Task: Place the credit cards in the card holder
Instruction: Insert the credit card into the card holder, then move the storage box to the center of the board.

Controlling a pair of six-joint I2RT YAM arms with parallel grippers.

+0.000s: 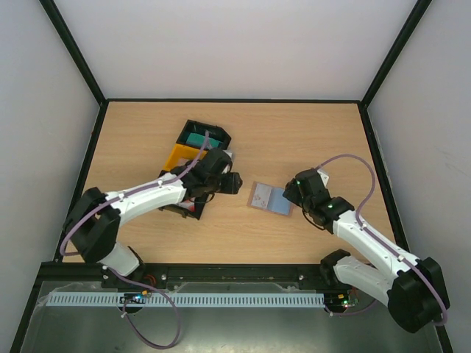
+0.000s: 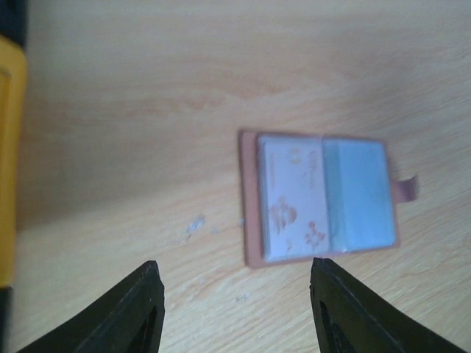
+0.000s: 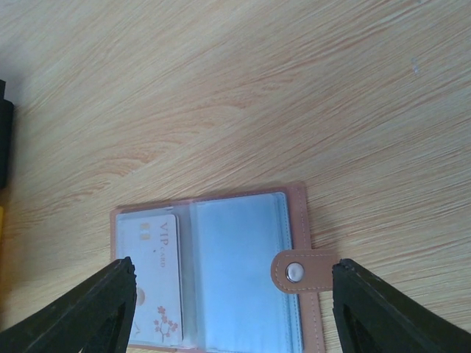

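My left gripper (image 2: pixel 237 312) and right gripper (image 3: pixel 234 294) are spread, empty. One pale pinkish-white plastic card (image 3: pixel 158 283) is sleeved in the open brown leather-like card holder (image 1: pixel 271 198) mid-worktop. Teal plastic card (image 1: pixel 196 139) waits in the black open tray (image 1: pixel 218 133).

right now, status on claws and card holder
Left claw, right claw open, empty. Card holder open on table, one card sleeved. Nothing blocking.

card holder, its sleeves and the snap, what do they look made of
Card holder: brown leather or imitation, matte, going by its soft-edged cover and tab. Sleeves: clear glossy plastic, a VIP card showing through one. Snap: likely metal, small shiny silver stud.
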